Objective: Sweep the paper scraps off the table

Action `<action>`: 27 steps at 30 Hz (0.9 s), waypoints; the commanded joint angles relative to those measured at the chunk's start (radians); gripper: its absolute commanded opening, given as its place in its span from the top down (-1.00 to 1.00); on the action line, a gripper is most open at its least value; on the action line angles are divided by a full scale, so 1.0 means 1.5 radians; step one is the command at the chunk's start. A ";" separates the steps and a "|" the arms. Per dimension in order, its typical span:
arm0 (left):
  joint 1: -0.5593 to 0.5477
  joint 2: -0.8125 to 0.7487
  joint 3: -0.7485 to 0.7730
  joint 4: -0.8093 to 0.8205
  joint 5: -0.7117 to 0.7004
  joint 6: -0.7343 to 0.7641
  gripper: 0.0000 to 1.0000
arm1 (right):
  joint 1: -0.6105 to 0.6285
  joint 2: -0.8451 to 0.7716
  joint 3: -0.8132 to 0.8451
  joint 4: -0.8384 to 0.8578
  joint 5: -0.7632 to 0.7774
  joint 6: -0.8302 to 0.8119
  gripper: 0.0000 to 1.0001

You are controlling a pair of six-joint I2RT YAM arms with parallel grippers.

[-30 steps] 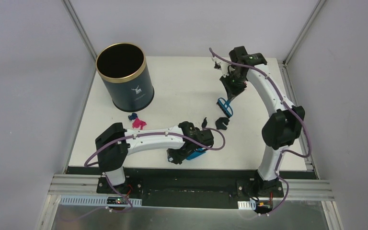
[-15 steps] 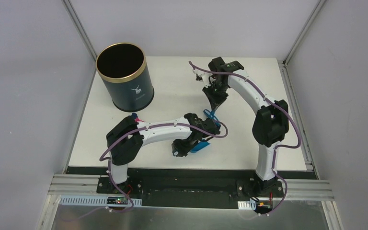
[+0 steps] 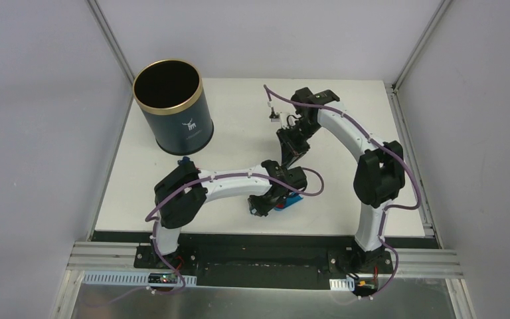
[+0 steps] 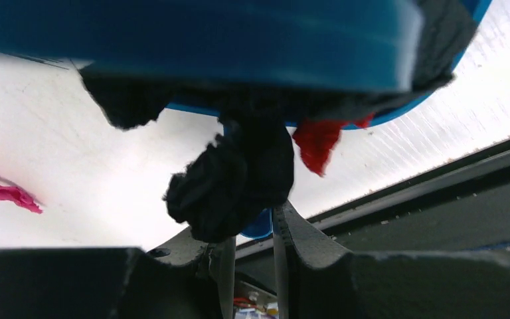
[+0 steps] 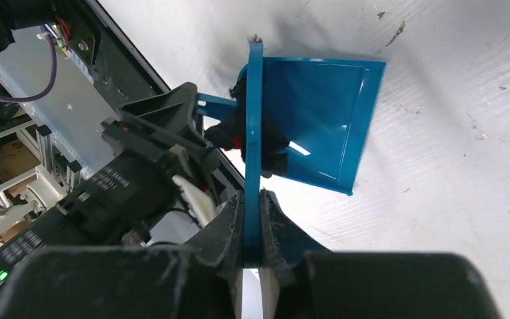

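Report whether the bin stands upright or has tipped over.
Upright: the bin stands on its base on the table, its gold-rimmed mouth facing up.

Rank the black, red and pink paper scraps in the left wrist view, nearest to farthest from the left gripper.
1. Black scrap, just above the jaws of the left gripper.
2. Red scrap, up and right of it.
3. Pink scrap, far left on the table.

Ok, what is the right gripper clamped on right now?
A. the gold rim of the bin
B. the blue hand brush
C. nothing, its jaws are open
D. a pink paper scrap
B: in the right wrist view the right gripper is shut on the thin blue handle of the brush, held at the dustpan.
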 commanded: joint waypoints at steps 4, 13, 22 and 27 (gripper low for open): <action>-0.014 -0.103 -0.105 0.111 -0.051 -0.002 1.00 | -0.022 -0.097 0.029 -0.008 0.047 0.007 1.00; -0.020 -0.149 -0.151 0.172 -0.064 -0.004 1.00 | -0.050 -0.110 0.072 -0.004 0.134 0.015 1.00; -0.027 -0.147 -0.138 0.123 -0.074 -0.013 1.00 | -0.108 -0.120 0.106 0.014 0.201 -0.024 1.00; -0.039 -0.121 -0.073 0.034 -0.029 -0.015 1.00 | -0.188 -0.085 0.156 0.122 0.369 -0.093 1.00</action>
